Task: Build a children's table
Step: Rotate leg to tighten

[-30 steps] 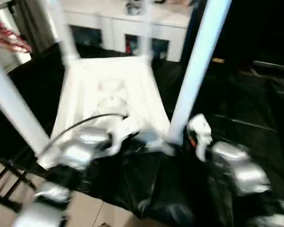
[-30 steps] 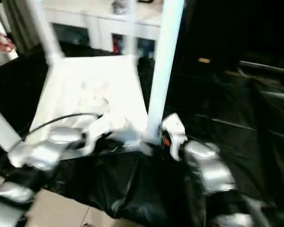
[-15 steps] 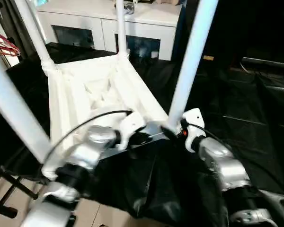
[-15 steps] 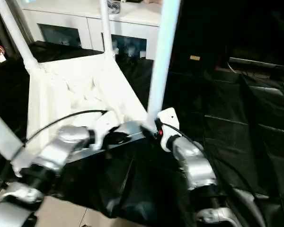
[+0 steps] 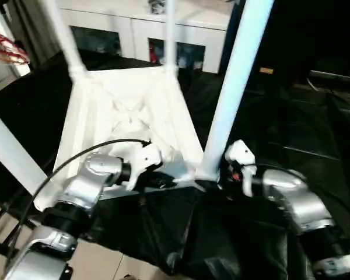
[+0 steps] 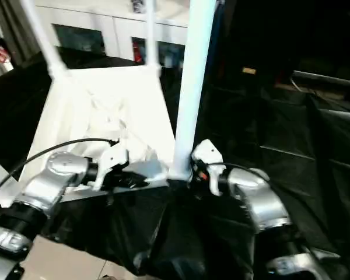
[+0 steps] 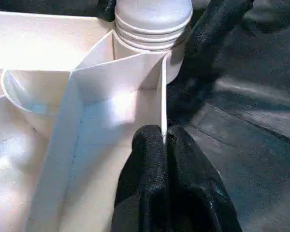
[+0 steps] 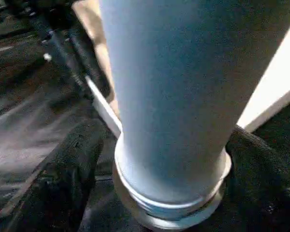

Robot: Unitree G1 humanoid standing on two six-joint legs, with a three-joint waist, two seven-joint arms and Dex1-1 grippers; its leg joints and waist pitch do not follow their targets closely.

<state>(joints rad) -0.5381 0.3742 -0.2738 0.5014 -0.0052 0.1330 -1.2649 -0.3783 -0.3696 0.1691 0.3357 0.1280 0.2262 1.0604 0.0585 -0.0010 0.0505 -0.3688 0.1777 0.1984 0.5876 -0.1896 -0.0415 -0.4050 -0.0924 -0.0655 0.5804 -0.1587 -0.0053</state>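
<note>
The children's table (image 5: pixel 131 119) is seen upside down at the centre of the frame on black sheeting (image 5: pixel 291 146), its ribbed underside up and its legs rising past the top edge. The near edge wall of the top is pinched between the pressed-together fingers of the left gripper (image 7: pixel 165 140). The right gripper (image 8: pixel 171 154) is spread around the base of the near right leg (image 5: pixel 233 87), one finger (image 8: pixel 70 164) at either side.
</note>
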